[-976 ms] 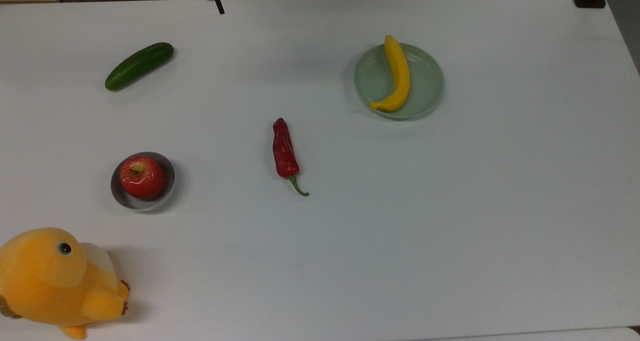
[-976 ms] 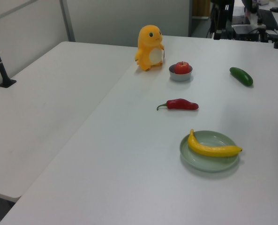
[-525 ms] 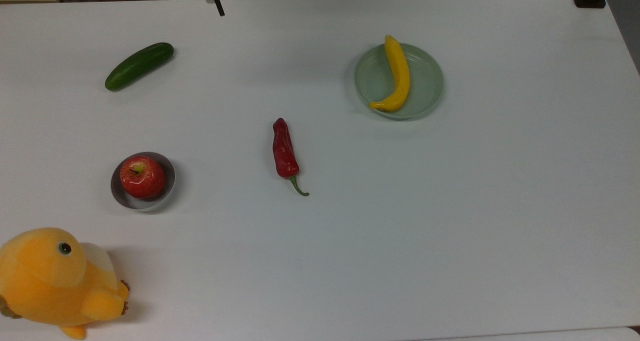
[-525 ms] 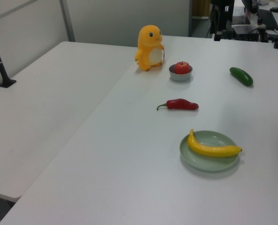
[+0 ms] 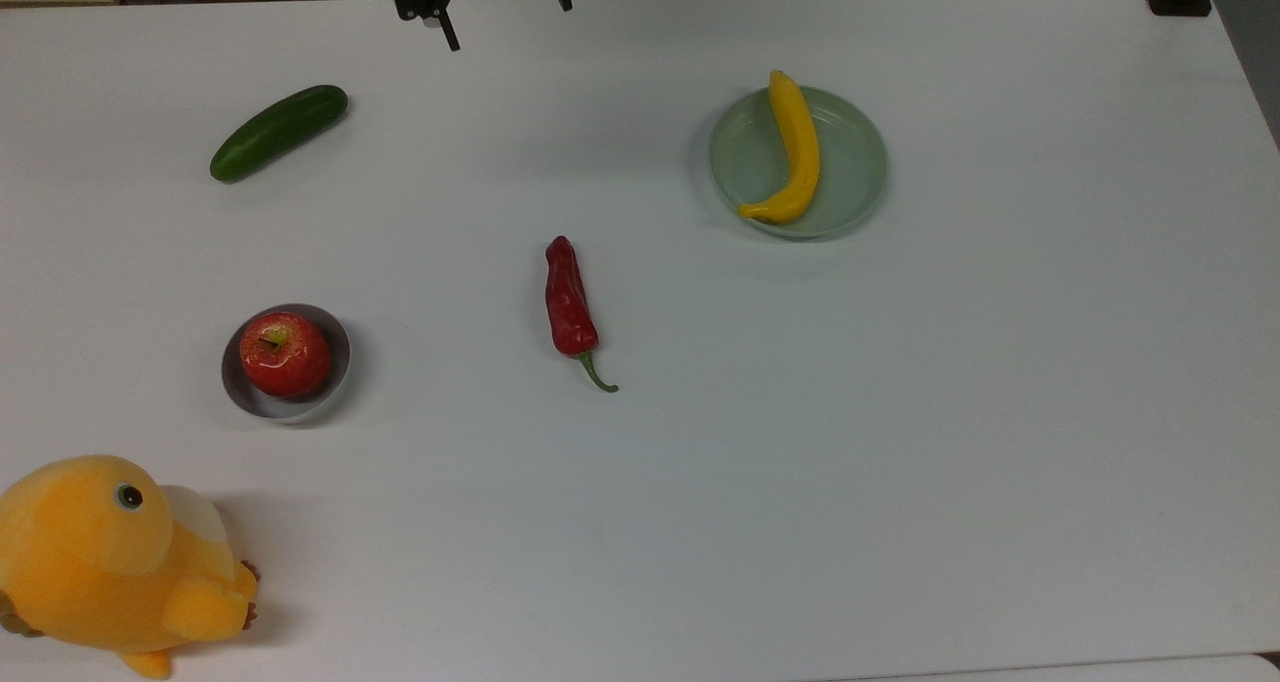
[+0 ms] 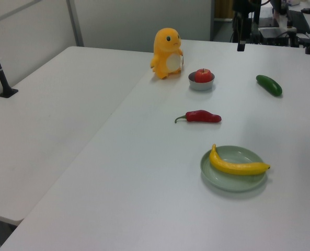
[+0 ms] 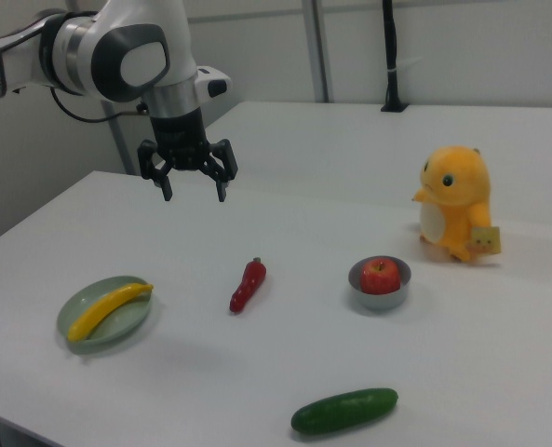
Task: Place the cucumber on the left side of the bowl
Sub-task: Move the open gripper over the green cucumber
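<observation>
Right view has the arm's gripper [image 7: 194,183] spread wide open and holding nothing, high over the table [image 7: 462,372], and it's sunk a little lower than half a second ago. So the reach is only just starting: the cucumber [image 7: 344,411] lies untouched, well apart from the bowl [image 7: 380,289] holding the apple [image 7: 380,276].

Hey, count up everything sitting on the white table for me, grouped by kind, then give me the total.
Fruit and vegetables: 4 (cucumber, apple, red chili pepper, banana)
Dishes: 2 (bowl, pale green plate)
Plush toys: 1 (orange plush toy)
Total: 7
</observation>
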Controlling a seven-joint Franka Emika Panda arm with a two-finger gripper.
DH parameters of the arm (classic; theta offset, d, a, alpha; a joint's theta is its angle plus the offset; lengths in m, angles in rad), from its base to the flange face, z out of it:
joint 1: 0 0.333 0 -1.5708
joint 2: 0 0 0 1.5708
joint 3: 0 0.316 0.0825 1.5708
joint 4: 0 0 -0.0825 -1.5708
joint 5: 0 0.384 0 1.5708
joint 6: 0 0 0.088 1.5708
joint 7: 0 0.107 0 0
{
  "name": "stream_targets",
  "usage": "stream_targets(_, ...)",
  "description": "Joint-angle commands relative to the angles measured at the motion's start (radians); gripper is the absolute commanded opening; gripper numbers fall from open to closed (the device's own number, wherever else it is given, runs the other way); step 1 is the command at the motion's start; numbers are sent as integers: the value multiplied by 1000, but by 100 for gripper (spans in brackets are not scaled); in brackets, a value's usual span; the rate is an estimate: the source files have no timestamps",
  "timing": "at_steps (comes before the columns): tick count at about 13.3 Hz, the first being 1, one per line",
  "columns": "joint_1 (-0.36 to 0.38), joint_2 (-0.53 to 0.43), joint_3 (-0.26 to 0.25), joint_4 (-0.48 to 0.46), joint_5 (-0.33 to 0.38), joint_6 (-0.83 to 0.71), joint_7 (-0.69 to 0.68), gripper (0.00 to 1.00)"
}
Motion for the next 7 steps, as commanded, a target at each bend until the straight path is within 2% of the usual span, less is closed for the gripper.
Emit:
stream_targets(1, 37, -8, 2, -22, -14, -13, 67, 100)
stream_targets(3, 28, -9, 1, -39, -38, -18, 71, 100)
stream_targets(5, 12, -12, -8, -62, -96, -28, 81, 100)
stream_targets(7, -15, -9, -40, -69, -128, -22, 103, 100)
